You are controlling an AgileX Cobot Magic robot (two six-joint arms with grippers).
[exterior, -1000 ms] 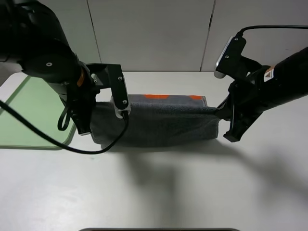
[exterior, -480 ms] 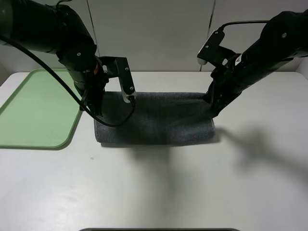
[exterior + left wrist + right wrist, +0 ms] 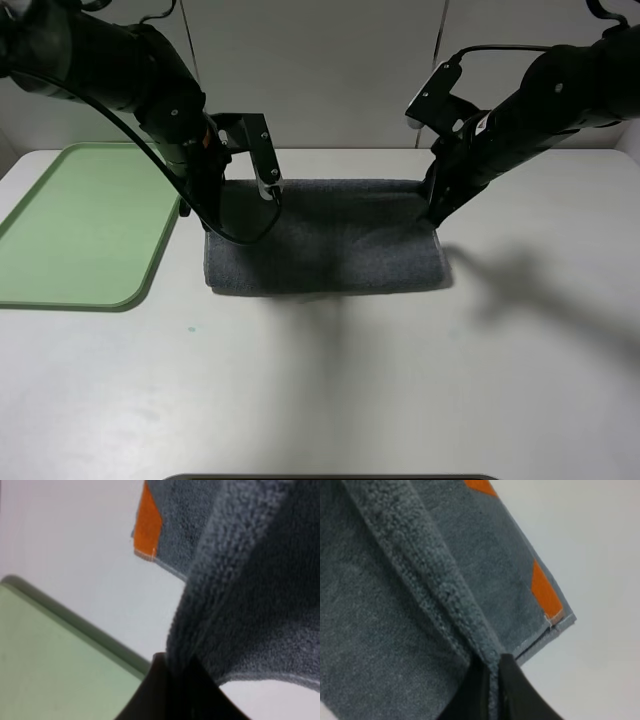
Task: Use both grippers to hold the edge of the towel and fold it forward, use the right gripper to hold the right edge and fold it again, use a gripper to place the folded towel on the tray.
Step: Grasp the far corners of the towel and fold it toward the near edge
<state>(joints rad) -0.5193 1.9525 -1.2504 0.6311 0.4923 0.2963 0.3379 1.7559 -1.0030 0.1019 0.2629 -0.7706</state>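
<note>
The dark grey towel is being folded in half on the white table, its fold line toward the near side. My left gripper is shut on the edge of the towel at the far left corner, beside the tray. My right gripper is shut on the same edge at the far right corner. In the left wrist view the left gripper pinches the hem above an orange patch. In the right wrist view the right gripper pinches the stitched hem over the lower layer's orange patches.
The pale green tray sits at the table's left edge, its rim close to the towel's left end. Bare white table stretches in front of the towel and to its right. A grey wall panel stands behind the table.
Both grippers carried the held edge toward the far side and down. The upper layer now covers the orange patches in the exterior view, and the towel lies flatter.
</note>
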